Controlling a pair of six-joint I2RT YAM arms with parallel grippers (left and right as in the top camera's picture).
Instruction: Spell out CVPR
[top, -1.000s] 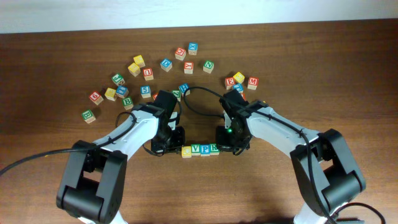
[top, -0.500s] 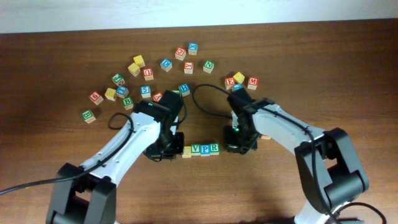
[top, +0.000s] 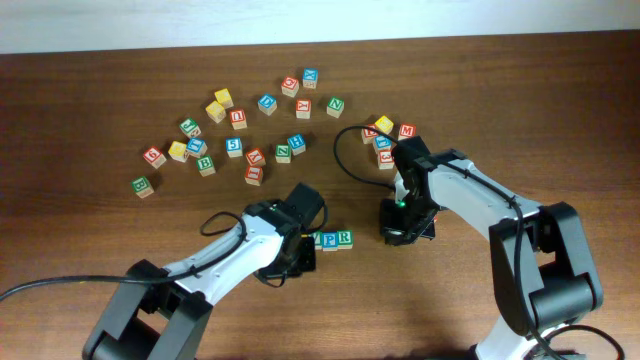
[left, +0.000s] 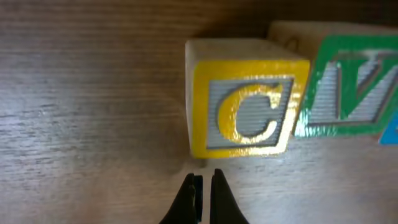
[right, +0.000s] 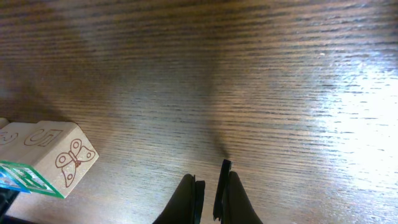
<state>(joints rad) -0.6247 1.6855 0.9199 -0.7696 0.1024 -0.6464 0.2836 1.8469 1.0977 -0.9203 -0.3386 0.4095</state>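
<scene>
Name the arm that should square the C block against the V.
Left, likely. The left end effector, shut, sits beside the C block, which adjoins the V block. The right end effector is past the row's far end, touching nothing.

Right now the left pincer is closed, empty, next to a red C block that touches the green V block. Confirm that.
Not quite: the C block is yellow, not red. The left wrist view shows it plainly. The rest holds: the left pincer is closed, empty, next to the C block, which touches the green V block.
</scene>
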